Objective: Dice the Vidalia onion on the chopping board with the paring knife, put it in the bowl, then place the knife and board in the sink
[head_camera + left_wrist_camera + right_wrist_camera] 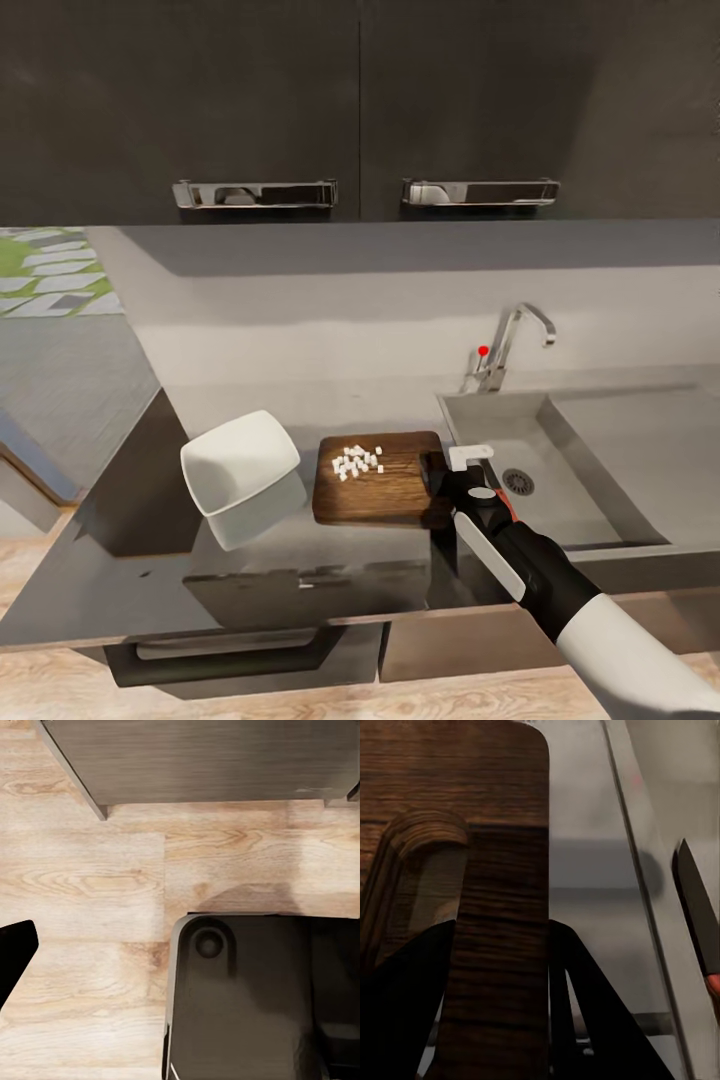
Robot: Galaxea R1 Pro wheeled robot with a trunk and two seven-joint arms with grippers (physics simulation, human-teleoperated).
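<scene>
Gripping chopping board end between right gripper fingers; lying lengthwise away; paring knife resting beside. Left gripper's state: cannot tell.

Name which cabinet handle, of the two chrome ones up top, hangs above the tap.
The right-hand handle: it sits above the tap, while the left handle is over the bowl.

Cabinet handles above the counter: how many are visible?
2. One chrome handle is on the left upper cabinet door, the other chrome handle on the right door, above the tap. Others may lie outside the frame.
</scene>
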